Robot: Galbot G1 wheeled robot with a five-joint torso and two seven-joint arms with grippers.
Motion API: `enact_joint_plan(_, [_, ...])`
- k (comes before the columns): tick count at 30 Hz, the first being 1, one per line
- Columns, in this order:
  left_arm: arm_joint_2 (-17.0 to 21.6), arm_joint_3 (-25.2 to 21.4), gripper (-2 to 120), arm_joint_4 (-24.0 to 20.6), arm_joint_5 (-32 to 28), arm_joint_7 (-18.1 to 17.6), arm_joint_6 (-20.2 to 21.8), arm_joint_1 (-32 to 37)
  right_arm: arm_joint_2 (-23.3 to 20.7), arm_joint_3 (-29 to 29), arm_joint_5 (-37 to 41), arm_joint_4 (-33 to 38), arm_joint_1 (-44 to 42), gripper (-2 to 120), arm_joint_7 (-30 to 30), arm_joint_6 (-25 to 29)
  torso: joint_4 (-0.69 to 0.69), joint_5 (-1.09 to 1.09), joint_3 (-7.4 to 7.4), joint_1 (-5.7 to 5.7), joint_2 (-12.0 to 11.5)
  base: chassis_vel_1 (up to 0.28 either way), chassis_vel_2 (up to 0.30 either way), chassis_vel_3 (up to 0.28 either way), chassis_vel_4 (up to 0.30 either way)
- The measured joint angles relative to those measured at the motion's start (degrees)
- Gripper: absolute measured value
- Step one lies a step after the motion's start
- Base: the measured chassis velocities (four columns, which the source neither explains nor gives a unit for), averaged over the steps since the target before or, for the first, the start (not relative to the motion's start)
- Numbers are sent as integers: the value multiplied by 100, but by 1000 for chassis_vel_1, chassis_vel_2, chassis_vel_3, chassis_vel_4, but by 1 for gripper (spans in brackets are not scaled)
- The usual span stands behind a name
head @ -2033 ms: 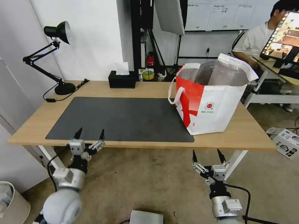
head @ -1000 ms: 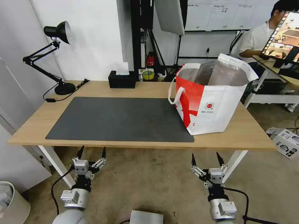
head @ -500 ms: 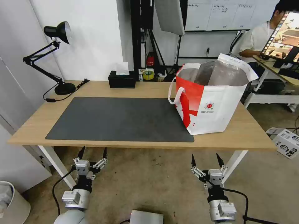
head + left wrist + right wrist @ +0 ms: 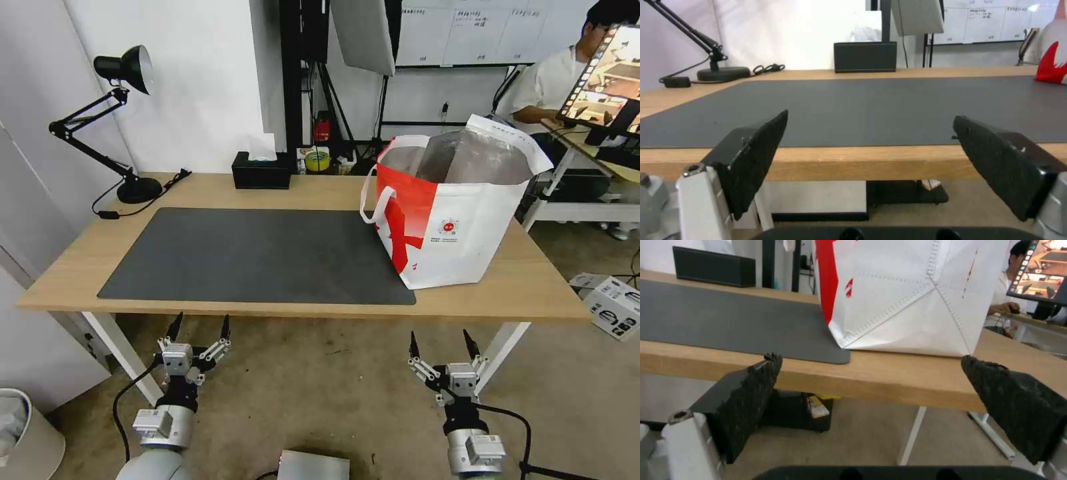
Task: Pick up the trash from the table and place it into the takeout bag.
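- Compared with two seconds ago, both grippers sit lower, about level with the front edge of the table [image 4: 467,293]; since half a second ago nothing has shifted.
- The left gripper [image 4: 199,327] is in front of the table's left part, its two black fingers [image 4: 751,156] spread wide apart, holding and touching nothing.
- The right gripper [image 4: 440,343] is in front of the right part, near a white table leg [image 4: 503,350], jaws likewise wide open and empty.
- The takeout bag [image 4: 453,220] stands upright on the right end of the table, its left bottom corner on the grey mat [image 4: 253,257], its mouth open and foil lining showing.
- The bag is above and beyond the right gripper, well apart from the left one.
- A black tissue box [image 4: 261,170] and a desk lamp [image 4: 120,120] stand along the table's far edge.
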Motion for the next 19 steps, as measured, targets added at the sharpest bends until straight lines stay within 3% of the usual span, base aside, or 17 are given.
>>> enact_joint_plan(19, [1, -2, 100, -6, 3, -5, -1, 0, 1, -1, 1, -1, 1, 100, 1, 0, 0, 0, 0, 0, 0, 0, 0, 0, 0])
